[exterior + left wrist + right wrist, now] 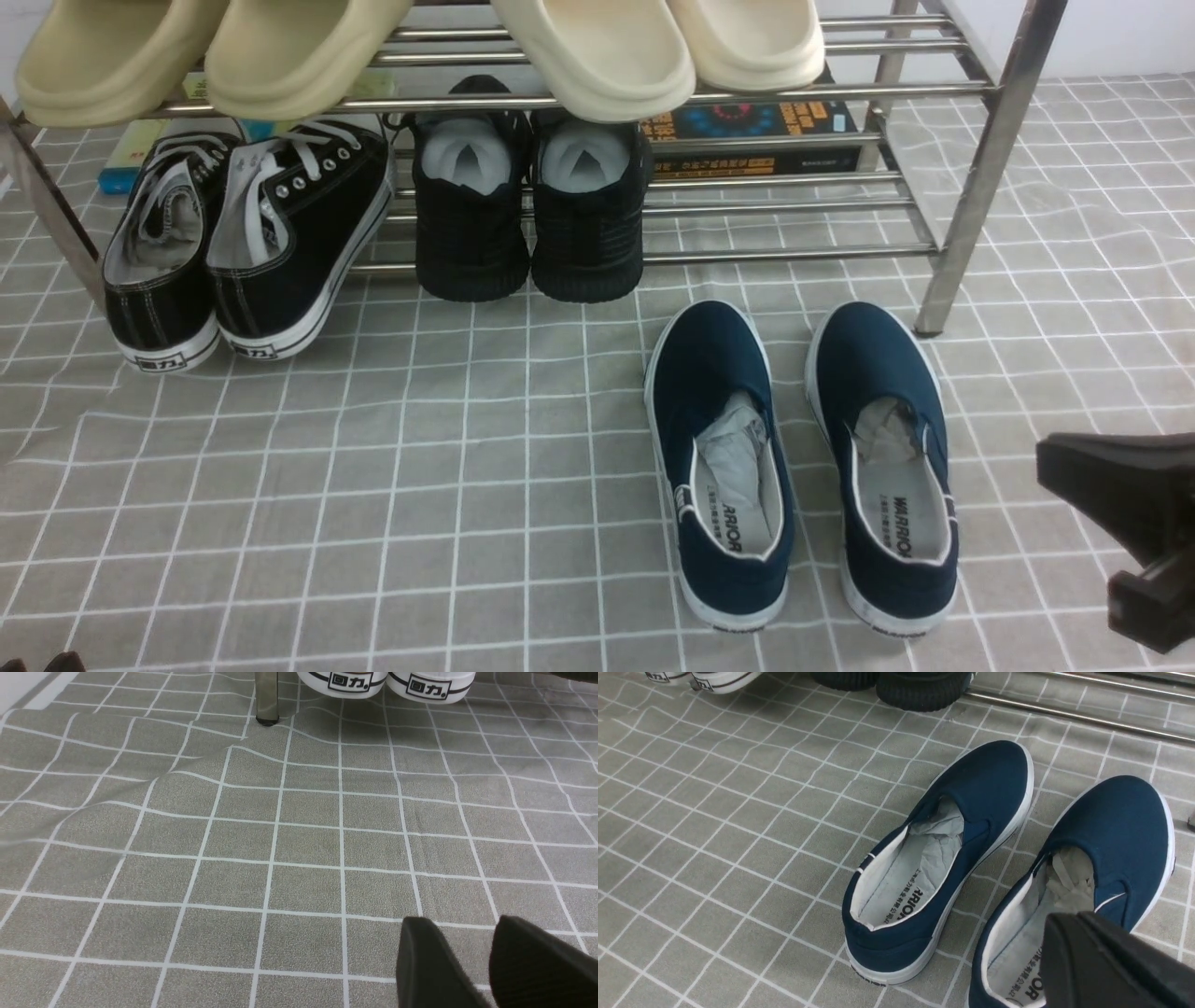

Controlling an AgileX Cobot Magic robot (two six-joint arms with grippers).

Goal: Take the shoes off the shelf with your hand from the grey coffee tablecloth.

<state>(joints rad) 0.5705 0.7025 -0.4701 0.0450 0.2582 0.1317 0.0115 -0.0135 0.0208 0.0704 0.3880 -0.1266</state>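
The two navy shoes, one [724,448] [971,793] beside the other [887,439] [1125,826], stand side by side on the grey coffee tablecloth [373,485], just in front of the steel shelf [980,187] and off it. Crumpled paper fills both. My right gripper [1046,457] [1064,919] is shut and empty, hovering beside the heel of the right-hand shoe. In the left wrist view my left gripper [462,926] hangs open over bare cloth, with nothing between its fingers.
On the shelf's lower tier sit black lace-up sneakers [252,243] and all-black shoes [527,224], their heels overhanging the front rail. Beige slippers [597,56] fill the top tier. Books [756,131] lie behind. A shelf leg [266,700] stands on wrinkled cloth.
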